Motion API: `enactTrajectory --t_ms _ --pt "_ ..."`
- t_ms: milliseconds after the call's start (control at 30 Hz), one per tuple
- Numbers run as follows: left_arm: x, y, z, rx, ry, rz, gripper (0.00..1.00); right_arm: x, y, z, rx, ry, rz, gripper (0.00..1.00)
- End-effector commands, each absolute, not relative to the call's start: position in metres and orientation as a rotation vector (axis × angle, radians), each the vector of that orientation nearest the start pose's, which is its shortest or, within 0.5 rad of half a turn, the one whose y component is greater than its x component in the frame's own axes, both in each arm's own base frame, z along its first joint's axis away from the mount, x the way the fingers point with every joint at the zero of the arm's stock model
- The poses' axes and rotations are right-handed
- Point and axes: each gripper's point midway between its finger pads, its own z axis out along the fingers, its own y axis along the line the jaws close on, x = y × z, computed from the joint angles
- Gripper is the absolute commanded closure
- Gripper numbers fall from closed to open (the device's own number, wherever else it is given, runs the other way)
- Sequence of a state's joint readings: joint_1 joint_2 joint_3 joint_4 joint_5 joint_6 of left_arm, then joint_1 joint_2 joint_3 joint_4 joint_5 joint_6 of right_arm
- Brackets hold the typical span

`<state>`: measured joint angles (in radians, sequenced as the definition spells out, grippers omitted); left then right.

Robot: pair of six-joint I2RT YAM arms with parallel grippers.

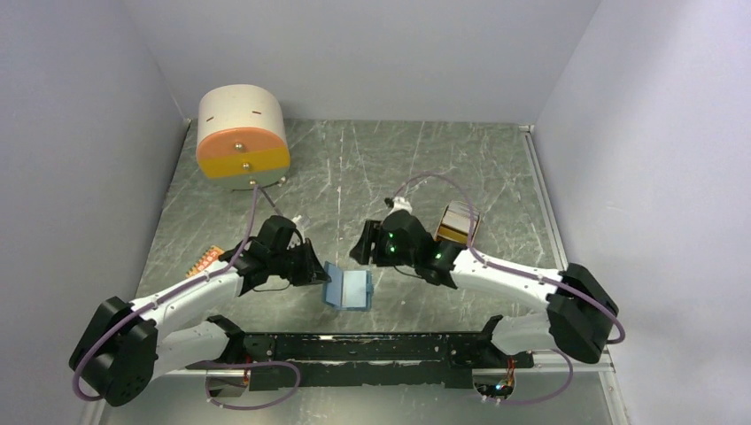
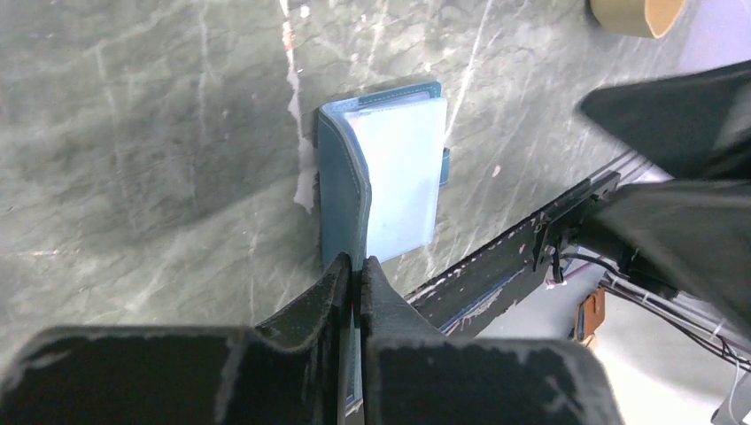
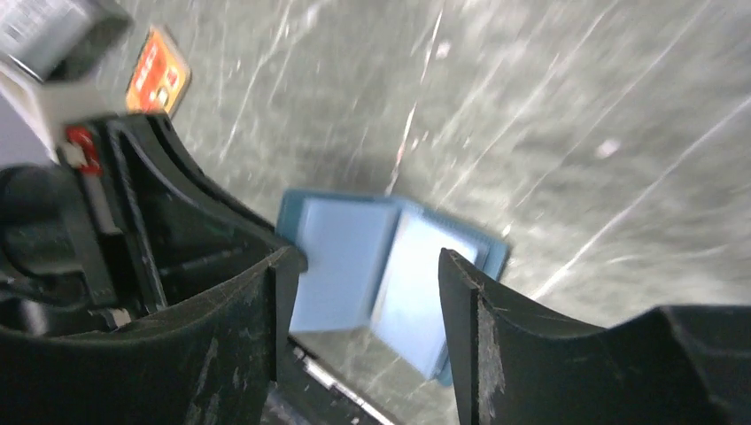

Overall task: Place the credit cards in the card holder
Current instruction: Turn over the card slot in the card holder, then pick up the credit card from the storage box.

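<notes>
The blue wallet [image 1: 347,288] lies open on the desk [image 1: 425,168] between the two arms, its light blue inside showing. The left hand [image 2: 357,270] is pinched tight on one flap. The right hand [image 3: 367,266] is apart and holds nothing. If the left hand slips, the flap could flop shut before the cards [image 1: 205,258] go in.

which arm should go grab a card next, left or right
Right. The right gripper is open and empty above the wallet, so it is probably free to fetch a card. The left gripper is shut on the wallet's cover, holding it open; letting go would likely close it.
</notes>
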<state>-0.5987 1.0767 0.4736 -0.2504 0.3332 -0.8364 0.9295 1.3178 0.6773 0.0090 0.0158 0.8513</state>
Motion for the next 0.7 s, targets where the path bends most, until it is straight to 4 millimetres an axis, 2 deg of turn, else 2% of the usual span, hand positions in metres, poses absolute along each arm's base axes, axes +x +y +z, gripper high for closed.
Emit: enactTrajectory --t_ms 0,200,333,400,433,500,567,667 --pt "0.173 -0.236 0.078 -0.070 2.570 -1.124 0.91 0.242 0.260 0.129 -0.194 2.278 0.463 0.37" --pt "0.173 -0.230 0.074 -0.051 2.591 -1.083 0.86 0.292 0.209 0.163 -0.384 2.169 0.128 0.36" --pt "0.171 -0.228 0.075 -0.030 2.590 -1.074 0.82 0.309 0.162 0.170 -0.551 2.132 -0.170 0.36" --pt "0.169 -0.228 0.074 -0.023 2.591 -1.083 0.78 0.312 0.143 0.168 -0.694 2.094 -0.305 0.34" --pt "0.168 -0.228 0.073 -0.018 2.590 -1.090 0.77 0.316 0.132 0.168 -0.712 2.083 -0.370 0.33" --pt "0.166 -0.229 0.072 -0.015 2.594 -1.100 0.75 0.322 0.115 0.163 -0.729 2.120 -0.387 0.34" --pt "0.165 -0.229 0.068 -0.015 2.602 -1.101 0.73 0.325 0.105 0.149 -0.791 2.168 -0.385 0.34" --pt "0.165 -0.228 0.063 -0.019 2.619 -1.092 0.73 0.329 0.084 0.131 -0.848 2.224 -0.490 0.33"
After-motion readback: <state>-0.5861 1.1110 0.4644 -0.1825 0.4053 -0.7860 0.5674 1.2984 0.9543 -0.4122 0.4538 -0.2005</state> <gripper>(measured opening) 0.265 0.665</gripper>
